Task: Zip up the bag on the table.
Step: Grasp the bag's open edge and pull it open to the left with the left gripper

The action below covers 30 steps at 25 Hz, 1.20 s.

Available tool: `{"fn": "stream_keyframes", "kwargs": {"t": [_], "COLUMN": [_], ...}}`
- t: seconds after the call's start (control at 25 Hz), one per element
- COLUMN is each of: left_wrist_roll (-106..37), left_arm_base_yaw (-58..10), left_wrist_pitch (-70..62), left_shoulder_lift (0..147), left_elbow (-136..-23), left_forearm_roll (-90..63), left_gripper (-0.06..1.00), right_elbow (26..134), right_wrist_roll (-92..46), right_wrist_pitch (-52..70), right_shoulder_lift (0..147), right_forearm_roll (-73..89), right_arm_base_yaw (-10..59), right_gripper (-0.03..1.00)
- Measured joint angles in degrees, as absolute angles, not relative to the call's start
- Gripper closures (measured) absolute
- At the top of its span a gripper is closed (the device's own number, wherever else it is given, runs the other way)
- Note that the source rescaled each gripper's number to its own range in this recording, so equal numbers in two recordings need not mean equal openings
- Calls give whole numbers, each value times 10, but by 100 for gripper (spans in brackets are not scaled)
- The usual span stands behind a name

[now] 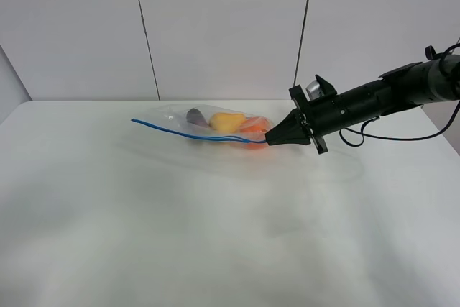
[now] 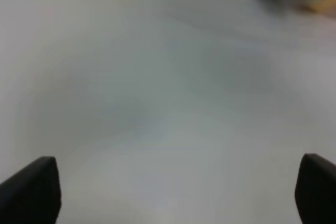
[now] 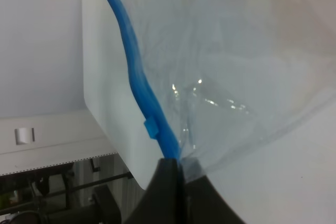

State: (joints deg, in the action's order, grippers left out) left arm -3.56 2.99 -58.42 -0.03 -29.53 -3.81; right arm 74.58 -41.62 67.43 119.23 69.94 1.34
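Pinching the blue zip strip [image 1: 180, 133] at the right-hand end of the bag [image 1: 215, 124], the right gripper [image 1: 269, 139] is reaching in from the right of the high view. Its dark fingers [image 3: 165, 192] are pressing together, with the strip running out from between them. The bag is lying on the table [image 1: 215, 235] toward the far edge, near the middle, and its strip is trailing leftward along the near side. A yellow fruit [image 1: 226, 121], an orange fruit [image 1: 255, 129] and a dark purple piece [image 1: 195, 115] are showing through the clear plastic. The left gripper [image 2: 178, 192] is hanging over bare tabletop with its jaws spread wide, gripping nothing, well apart from the bag.
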Motion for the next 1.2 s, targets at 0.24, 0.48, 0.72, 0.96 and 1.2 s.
{"fn": "stream_keyframes", "kwargs": {"t": [0.24,0.48,0.72,0.96,1.2], "left_wrist_roll": [-37,-136,-475,-722,-805], "left_arm_base_yaw": [30,30,30,4,-114], "left_wrist_pitch": [-485,-436,-349,-305,-253], "left_shoulder_lift": [149,358,515,627,719], "left_elbow": [-393,-498,-539,-539,-539], "left_forearm_roll": [-38,-39,-40,-220,-376], "left_gripper": [-6,-6,-6,-6,-6], "right_elbow": [746,746,746,746,746], "right_wrist_roll": [-416,-416,-416,-416,-416], "right_wrist_pitch": [670,669,669,666,663], "right_shoulder_lift": [1192,1192,1192,1192,1192], "right_forearm_roll": [699,699,699,699,699], "right_arm_base_yaw": [13,13,13,13,13], "right_gripper": [97,97,97,97,97]}}
